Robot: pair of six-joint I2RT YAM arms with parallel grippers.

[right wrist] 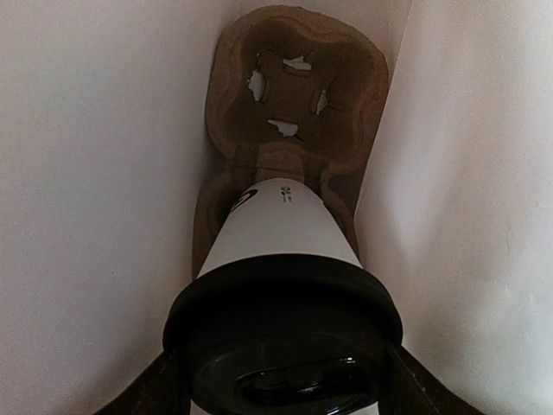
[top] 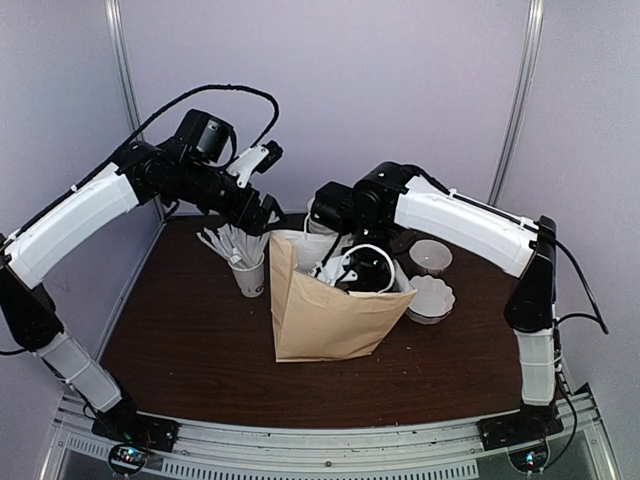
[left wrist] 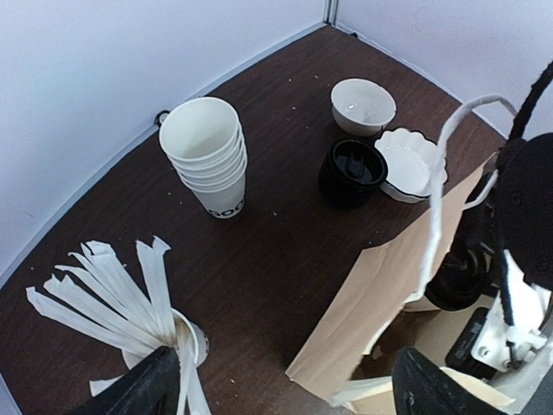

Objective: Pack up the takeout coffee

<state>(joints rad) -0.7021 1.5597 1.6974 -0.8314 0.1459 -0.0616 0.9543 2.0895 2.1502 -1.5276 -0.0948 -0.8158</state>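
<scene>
Your right pincer (right wrist: pixel 281 385) is down inside the bag (top: pixel 320 320). Its fingers (right wrist: pixel 147 393) are partly open and press on either side of the black lid (right wrist: pixel 281 320), holding the cup (right wrist: pixel 276 229) by its top. The cup hangs base-down over a brown carrier (right wrist: pixel 294 86) lying at the bag's bottom. Its base is at the carrier's near pocket, but you cannot tell from here whether it is seated. The far pocket shows small torn holes with white behind them. The bag's pale walls close in on both sides, and the bag itself stands upright near the middle of the desk (left wrist: pixel 276 251).

Your left pincer (left wrist: pixel 287 389) hovers wide open with nothing between its fingers, above the desk at the bag's left edge. Just under one finger, straws (left wrist: pixel 112 294) fan out of a white holder. Farther out on the desk are a stack (left wrist: pixel 207 156) of white cups, a stack of black lids (left wrist: pixel 352 170), a scalloped white dish (left wrist: pixel 410 164) just beside the lids, and a plain white bowl (left wrist: pixel 363 104) beyond them.
</scene>
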